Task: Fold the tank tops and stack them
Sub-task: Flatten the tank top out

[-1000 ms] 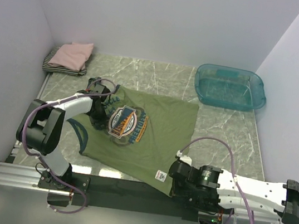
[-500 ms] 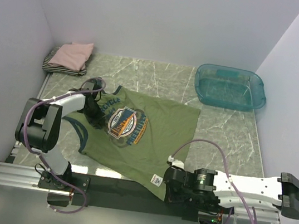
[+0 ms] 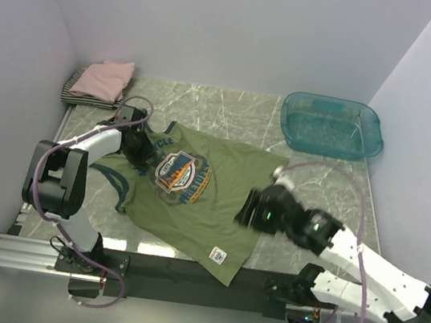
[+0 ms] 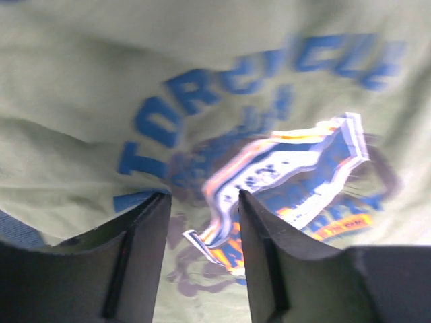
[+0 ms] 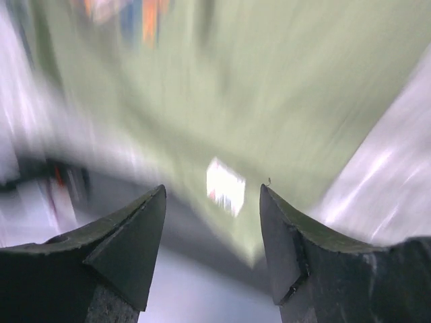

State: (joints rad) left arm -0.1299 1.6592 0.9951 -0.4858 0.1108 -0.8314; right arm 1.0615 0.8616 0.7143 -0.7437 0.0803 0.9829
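Nearest to me, a white hem label (image 3: 219, 254) marks the near corner of the olive-green tank top (image 3: 212, 210). The top lies spread out, print side up, on the marble surface (image 3: 222, 114). The label is on the near side of my right fingers (image 3: 250, 214) and slightly to their left. In the right wrist view it shows as a blur in the gap between them.

My right fingers hang over the shirt's right edge. They are spread wide with nothing between them, and they appear raised off the cloth. Bare marble lies just to their right.

Farther in and across the shirt, my left fingers (image 3: 137, 152) are low at the neckline end. They are parted by a narrower gap than the right pair and grip nothing. The left wrist view shows green cloth, blue lettering and part of the chest print between them. I cannot tell whether their tips touch the fabric. The round blue-orange chest print (image 3: 183, 174) lies just to the right of my left fingers, between the two pairs.

Beyond my left fingers, in the far left corner, a folded pink tank top (image 3: 106, 76) rests on a folded black-and-white striped tank top (image 3: 70, 89). Beyond my right fingers, at the far right, stands a see-through teal tub (image 3: 333, 126). It is near the shirt's far corner but apart from it.
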